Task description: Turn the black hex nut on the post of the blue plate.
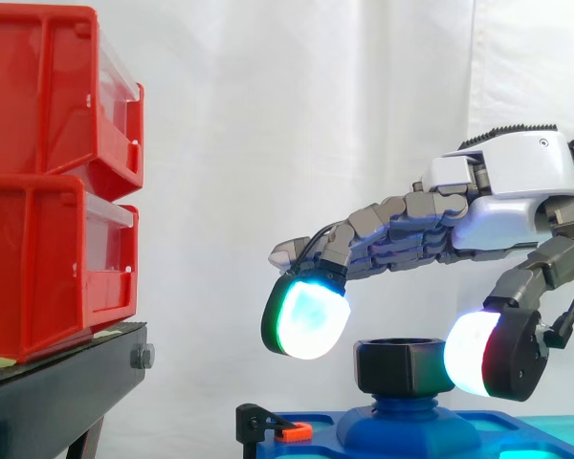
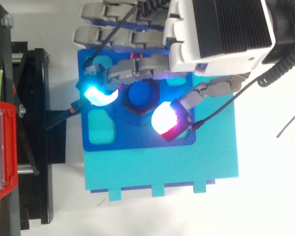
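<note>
Robot hand (image 1: 517, 191) over black hex nut (image 1: 402, 365), pads (image 1: 308, 320) flanking

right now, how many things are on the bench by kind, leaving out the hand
red bins: 2
black stand: 1
black hex nut: 1
blue plate: 1
turquoise base: 1
total: 6

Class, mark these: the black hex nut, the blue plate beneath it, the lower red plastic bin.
Black hex nut (image 1: 399, 368), side view, its front face.
Blue plate (image 2: 137, 141), top view, bare flat rim.
Lower red plastic bin (image 1: 29, 258), side view, its side wall.
</note>
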